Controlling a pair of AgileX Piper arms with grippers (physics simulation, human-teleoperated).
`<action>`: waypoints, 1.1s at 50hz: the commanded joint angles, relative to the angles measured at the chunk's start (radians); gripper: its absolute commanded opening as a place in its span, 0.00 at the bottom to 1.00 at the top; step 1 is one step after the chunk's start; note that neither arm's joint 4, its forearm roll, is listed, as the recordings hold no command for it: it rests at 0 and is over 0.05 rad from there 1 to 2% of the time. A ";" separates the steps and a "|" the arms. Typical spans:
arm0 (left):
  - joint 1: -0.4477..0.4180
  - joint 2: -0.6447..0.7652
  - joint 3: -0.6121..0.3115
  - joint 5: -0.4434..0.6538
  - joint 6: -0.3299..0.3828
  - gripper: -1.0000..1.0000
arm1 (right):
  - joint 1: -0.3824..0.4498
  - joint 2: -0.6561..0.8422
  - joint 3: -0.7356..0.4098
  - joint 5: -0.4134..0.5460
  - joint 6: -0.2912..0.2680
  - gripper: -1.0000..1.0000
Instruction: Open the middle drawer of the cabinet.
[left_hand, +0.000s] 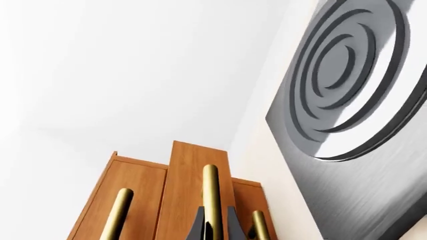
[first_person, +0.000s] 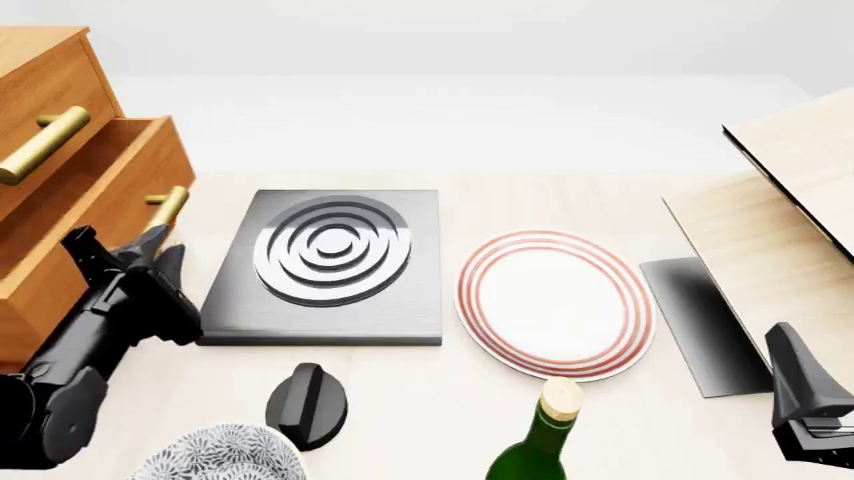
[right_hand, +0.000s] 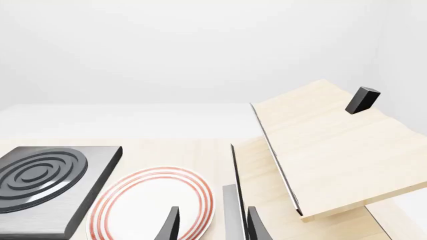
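The cabinet (first_person: 54, 200) stands at the nine o'clock edge of the front view, its face turned toward the middle of the worktop (first_person: 561, 200), and the middle drawer (first_person: 94, 215) already juts out past the drawer above it, so the pull looks partly done. The left gripper (first_person: 158, 245) reaches up from about seven o'clock and sits right at that drawer's brass handle (first_person: 166, 208). In the left wrist view the same handle (left_hand: 211, 197) runs straight between the two dark fingertips (left_hand: 197, 225), the jaws set narrowly on either side of it, which I take as a grip on the bar so that drawing the arm back slides the drawer along its runners. The top drawer's handle (first_person: 43, 146) stays clear at ten o'clock, untouched. Just beside the cabinet, toward the centre, lies the grey stove plate (first_person: 331, 262) with its raised rings, close enough that a drawer pulled much further would overhang it. The striped plate (first_person: 554, 305) rests at about four o'clock from centre, the green bottle (first_person: 541, 445) and a black knob (first_person: 310, 405) at six o'clock. The right gripper (first_person: 805, 400) waits low at four o'clock, idle and well apart from the cabinet; in the right wrist view its jaws stand apart with nothing between them, near the pale boards (right_hand: 333, 145).
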 joint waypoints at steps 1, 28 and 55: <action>-0.055 -0.037 0.018 -0.016 0.005 0.00 | 0.000 0.000 0.000 0.000 0.000 1.00; -0.110 -0.338 0.243 -0.015 -0.133 1.00 | 0.000 0.000 0.000 0.000 0.000 1.00; -0.100 -1.330 -0.359 1.464 -0.803 1.00 | 0.000 0.000 0.000 0.000 0.000 1.00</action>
